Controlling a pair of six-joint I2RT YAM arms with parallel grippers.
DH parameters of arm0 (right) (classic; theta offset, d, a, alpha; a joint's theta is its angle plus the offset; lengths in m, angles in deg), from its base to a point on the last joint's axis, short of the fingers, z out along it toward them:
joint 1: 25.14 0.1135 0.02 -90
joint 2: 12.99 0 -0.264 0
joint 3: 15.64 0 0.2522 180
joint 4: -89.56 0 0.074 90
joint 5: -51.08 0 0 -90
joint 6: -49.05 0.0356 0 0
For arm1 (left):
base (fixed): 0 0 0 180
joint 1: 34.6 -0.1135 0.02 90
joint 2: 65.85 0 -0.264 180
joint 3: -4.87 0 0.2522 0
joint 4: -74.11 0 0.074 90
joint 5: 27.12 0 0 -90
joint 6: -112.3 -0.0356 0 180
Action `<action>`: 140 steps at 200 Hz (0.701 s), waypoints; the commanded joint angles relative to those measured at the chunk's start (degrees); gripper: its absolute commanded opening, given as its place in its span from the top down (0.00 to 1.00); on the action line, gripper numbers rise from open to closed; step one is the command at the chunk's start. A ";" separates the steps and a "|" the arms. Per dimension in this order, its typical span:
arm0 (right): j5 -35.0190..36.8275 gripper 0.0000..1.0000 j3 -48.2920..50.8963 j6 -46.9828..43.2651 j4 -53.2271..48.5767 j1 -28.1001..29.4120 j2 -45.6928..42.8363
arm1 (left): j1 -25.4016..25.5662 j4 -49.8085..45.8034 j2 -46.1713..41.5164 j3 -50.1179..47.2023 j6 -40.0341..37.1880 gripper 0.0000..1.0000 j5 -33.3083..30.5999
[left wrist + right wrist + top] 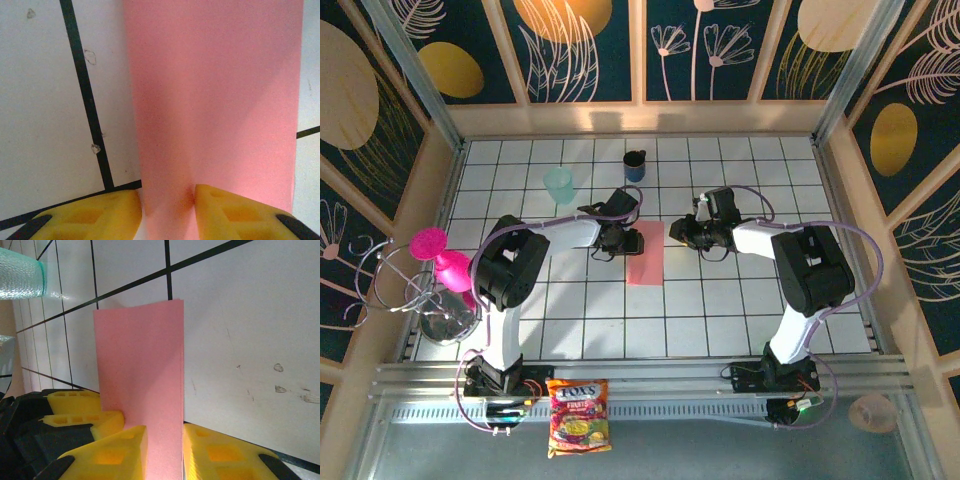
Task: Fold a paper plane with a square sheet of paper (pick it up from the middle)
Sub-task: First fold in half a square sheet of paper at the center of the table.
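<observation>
The salmon-pink square sheet of paper [647, 258] lies folded into a narrow rectangle at the middle of the tiled table. My left gripper [620, 240] is at the middle of its left edge and my right gripper [682, 233] at its far right edge. In the left wrist view the paper [215, 90] runs between the yellow fingers; the gripper [168, 205] is partly open, one finger on the sheet and one beside its edge. In the right wrist view the paper [140, 365] fills the gap of the partly open gripper [165, 450], and the left gripper's fingers [82, 400] show on the paper's far side.
A translucent teal cup [560, 184] and a dark blue mug [635, 164] stand behind the paper. A magenta goblet [440, 258] and a wire rack [445, 320] are at the left edge. A snack bag [578, 415] lies on the front rail.
</observation>
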 commanded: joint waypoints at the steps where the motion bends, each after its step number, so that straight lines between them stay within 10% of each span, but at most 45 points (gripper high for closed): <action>1: 0.12 0.74 -1.03 -0.29 -0.22 0.73 0.98 | 0.20 2.99 10.67 -3.24 -0.74 0.60 -3.80; 140: -5.49 0.80 -2.19 -0.23 2.12 4.83 3.81 | 0.16 2.99 11.28 -3.32 -0.89 0.60 -3.92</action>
